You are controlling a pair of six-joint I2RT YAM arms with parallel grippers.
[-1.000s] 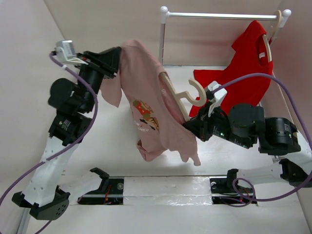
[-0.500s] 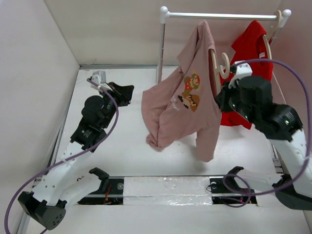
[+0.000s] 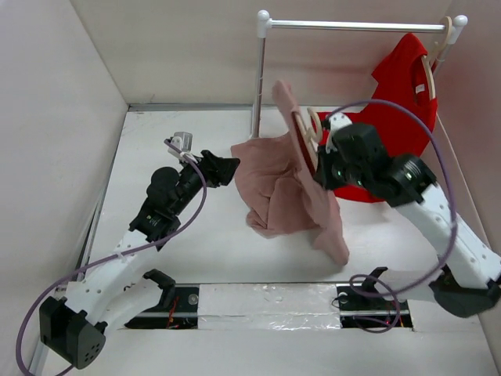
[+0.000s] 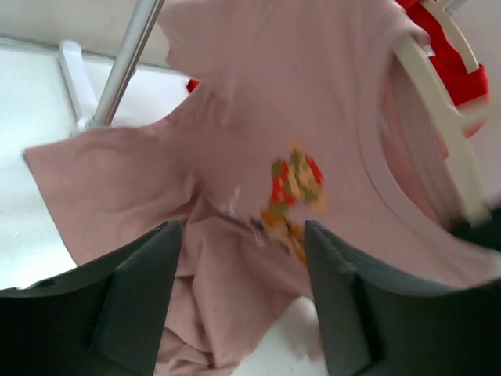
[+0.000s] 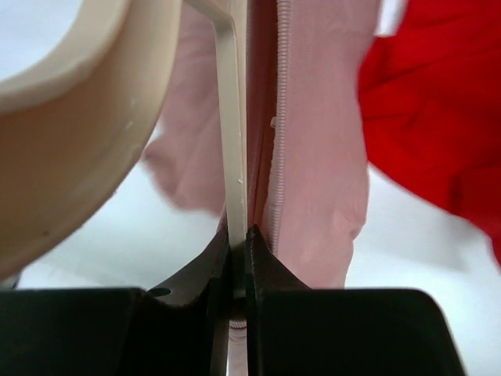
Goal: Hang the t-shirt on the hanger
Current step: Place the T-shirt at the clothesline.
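Observation:
The dusty pink t-shirt [image 3: 282,188] hangs from the pale hanger [image 3: 311,129], and its lower part is bunched on the table. My right gripper [image 3: 322,175] is shut on the hanger's thin bar [image 5: 233,196], with the shirt's collar [image 5: 313,157] right beside the jaws. The left gripper [image 3: 224,167] is open just left of the shirt's sleeve. In the left wrist view its fingers [image 4: 145,298] stand wide apart in front of the printed chest [image 4: 293,192], with nothing clamped. The hanger's shoulder [image 4: 438,125] shows inside the neckline.
A white clothes rack [image 3: 259,74] stands at the back, its rail [image 3: 352,25] carrying a red t-shirt [image 3: 403,82] on a matching hanger. The rack's pole [image 4: 125,63] rises just behind the pink shirt. Enclosure walls close in on the left, back and right.
My right arm has brought the hanger and shirt down from near the rail, so the hem now lies on the table. The left gripper moved right toward the shirt and opened.

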